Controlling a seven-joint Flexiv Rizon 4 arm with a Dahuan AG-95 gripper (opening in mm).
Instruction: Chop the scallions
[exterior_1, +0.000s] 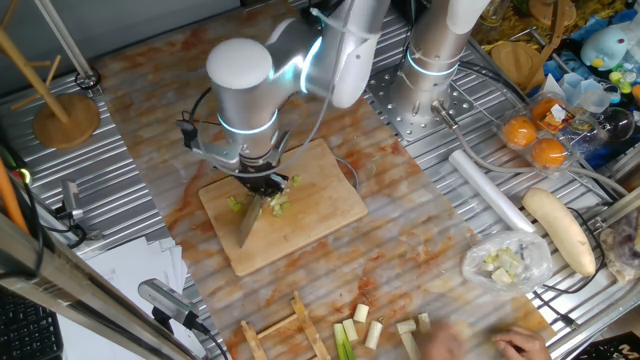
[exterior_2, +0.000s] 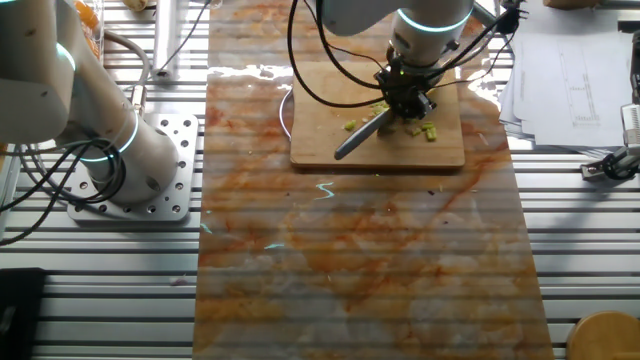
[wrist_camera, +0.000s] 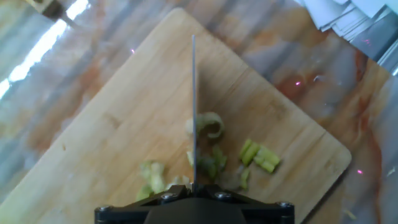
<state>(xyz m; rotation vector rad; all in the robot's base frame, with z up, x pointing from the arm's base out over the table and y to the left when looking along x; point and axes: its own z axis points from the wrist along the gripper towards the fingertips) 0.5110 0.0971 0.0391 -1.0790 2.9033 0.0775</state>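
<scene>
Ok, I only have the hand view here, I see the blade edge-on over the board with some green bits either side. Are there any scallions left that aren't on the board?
Observer: Yes. Several cut scallion pieces lie on the table near its front edge in one fixed view, well off the wooden board.
Operator: Is anyone near them?
Observer: A person's hand is at the bottom edge, just right of those pieces.
Operator: And how does the knife sit?
Observer: The gripper is shut on the knife, whose blade slopes down with its tip on the board, beside the chopped bits.
</scene>
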